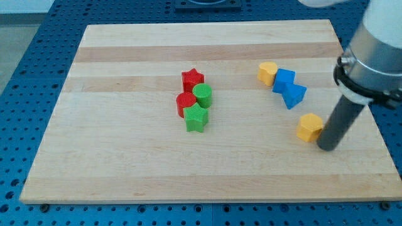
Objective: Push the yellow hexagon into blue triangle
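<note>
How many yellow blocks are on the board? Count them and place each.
2. One yellow block sits toward the view's top right, touching the blue blocks. The yellow hexagon lies below them, just left of my tip. None appear hidden.

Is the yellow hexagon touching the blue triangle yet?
Not yet. The yellow hexagon sits apart from the blue triangle, bare wood between them; my tip is beside the hexagon's right.

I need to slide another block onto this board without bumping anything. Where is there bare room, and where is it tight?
Bare: the whole view's left, beyond the red star and green star cluster, and the strip along the view's bottom. Tight: the view's right, where my tip sits beside the yellow hexagon, just below the blue triangle and yellow heart.
</note>
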Controlling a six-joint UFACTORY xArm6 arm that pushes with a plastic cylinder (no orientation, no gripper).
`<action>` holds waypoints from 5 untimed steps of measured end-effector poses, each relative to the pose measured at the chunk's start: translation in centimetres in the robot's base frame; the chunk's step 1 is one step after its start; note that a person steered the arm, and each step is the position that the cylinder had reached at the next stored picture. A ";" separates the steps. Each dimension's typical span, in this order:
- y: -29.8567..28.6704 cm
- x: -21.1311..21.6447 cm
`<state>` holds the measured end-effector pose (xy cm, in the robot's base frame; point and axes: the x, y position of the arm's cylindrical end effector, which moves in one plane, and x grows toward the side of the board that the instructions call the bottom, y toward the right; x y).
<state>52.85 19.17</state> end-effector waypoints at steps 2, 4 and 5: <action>-1.2 0.0; -3.5 0.7; -3.5 -0.2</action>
<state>52.61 15.64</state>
